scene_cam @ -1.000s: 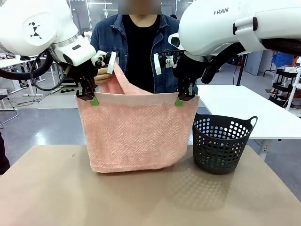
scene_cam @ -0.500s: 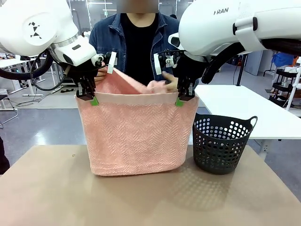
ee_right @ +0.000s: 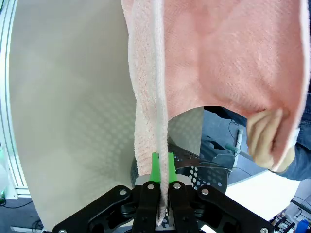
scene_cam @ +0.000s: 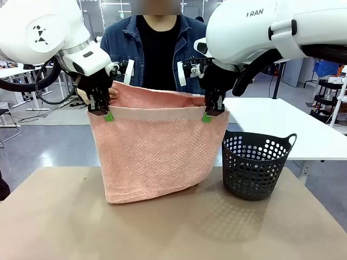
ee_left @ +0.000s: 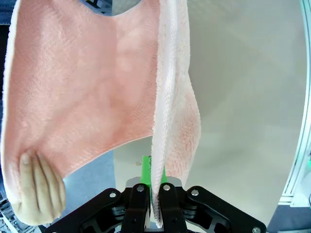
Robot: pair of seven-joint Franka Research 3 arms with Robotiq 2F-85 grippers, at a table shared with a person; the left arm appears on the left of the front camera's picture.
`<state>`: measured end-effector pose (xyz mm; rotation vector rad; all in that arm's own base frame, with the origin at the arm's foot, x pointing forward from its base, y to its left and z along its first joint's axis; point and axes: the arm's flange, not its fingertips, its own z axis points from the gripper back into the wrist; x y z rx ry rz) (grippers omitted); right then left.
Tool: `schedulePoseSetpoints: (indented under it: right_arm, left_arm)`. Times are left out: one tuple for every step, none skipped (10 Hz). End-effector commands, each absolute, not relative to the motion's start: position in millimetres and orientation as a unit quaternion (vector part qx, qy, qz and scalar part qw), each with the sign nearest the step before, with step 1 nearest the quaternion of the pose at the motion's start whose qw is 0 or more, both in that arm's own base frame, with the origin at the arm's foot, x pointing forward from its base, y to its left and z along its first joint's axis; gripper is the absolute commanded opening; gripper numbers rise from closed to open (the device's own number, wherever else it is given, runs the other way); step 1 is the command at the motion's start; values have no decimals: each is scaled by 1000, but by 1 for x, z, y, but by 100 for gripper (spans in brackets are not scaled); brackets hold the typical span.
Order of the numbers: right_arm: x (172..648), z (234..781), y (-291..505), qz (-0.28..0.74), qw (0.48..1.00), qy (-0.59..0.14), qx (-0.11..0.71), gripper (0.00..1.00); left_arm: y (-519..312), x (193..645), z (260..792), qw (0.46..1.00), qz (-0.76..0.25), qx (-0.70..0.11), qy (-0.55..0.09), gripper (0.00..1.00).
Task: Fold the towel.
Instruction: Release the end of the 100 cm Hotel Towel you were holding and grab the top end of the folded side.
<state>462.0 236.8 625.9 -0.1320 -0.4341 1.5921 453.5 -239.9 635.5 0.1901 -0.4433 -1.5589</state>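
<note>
Towel [scene_cam: 157, 157] hangs over table [scene_cam: 54, 216] | left gripper [scene_cam: 103, 112], right gripper [scene_cam: 211, 114] each clamped on a top corner | risk: person's hand [ee_left: 39, 187] tugging rear layer could slip a corner free

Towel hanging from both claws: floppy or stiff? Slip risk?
Likely floppy: the towel drapes limp between the left claw and right claw, bottom edge curling. Terry pile probably resists slipping in the green pads. Seems light: small pinches hold it.
</note>
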Motion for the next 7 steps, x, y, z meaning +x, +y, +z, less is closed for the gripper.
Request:
schedulePoseSetpoints:
  right_arm:
    - [462,626,237,710,675,-193,-59,0]
    - [462,626,237,710,675,-193,-59,0]
    - [462,626,237,710,675,-193,-59,0]
    - [462,626,237,710,675,-193,-59,0]
    - [462,626,237,710,675,-193,-59,0]
    - [462,626,237,710,675,-193,-59,0]
    - [462,626,237,710,675,-193,-59,0]
  left_arm:
    - [-239,454,636,681,-699,87,-198,0]
    - [-239,454,636,681,-699,87,-198,0]
    - [-239,454,636,681,-699,87,-198,0]
    - [-239,454,636,681,-699,87,-198,0]
    - [-239,454,636,681,-699,87,-198,0]
    - [-239,454,636,681,-699,87,-198,0]
    - [-239,454,636,681,-699,87,-198,0]
